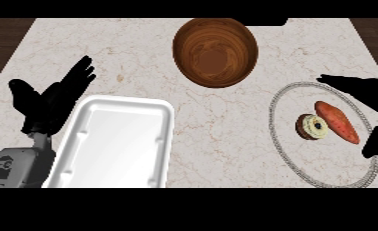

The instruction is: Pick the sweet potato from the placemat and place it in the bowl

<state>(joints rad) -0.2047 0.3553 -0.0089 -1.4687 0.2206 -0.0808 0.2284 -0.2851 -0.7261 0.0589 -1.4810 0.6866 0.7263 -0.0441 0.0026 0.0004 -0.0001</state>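
You'll find the potato (337, 121) lying on the mat (289, 147) right of the bowl (215, 51), beside a cupcake (311, 126); stiff, smooth and tapered, so grasp mid-body with your right hand (354, 86), fingers spread wide around it, holding nothing.

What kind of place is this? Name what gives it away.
Probably a kitchen counter: a marble-look countertop holding a wooden bowl, a white tray, and a sweet potato on a round placemat.
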